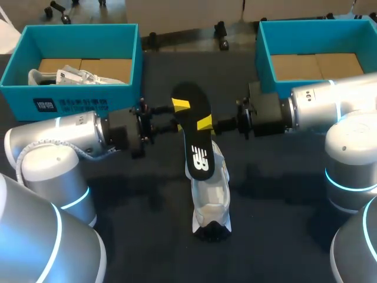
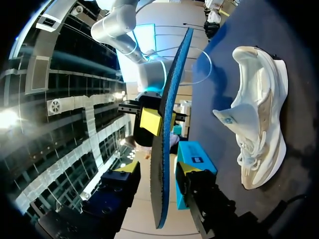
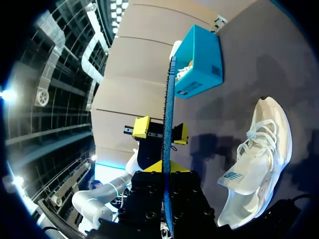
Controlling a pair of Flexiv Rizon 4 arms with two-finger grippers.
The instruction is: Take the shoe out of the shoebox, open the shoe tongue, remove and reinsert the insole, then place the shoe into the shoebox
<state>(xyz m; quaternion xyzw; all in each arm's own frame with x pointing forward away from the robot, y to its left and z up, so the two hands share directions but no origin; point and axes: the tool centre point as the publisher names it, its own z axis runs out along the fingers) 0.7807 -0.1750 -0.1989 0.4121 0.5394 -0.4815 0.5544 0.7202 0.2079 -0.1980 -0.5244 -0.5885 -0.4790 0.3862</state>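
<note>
Clamping the black-topped, blue-backed foam insole [image 1: 191,137], likely light and floppy, at mid-edge, the right fingers [image 1: 204,123] are holding it; the left fingers [image 2: 187,168] are straddling it, parted.

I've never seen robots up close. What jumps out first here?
A black insole held in mid-air at the centre, the right gripper shut on it, the left gripper open around it. Under it rests a white shoe; the left shoebox and right shoebox, both teal, stand behind.
</note>
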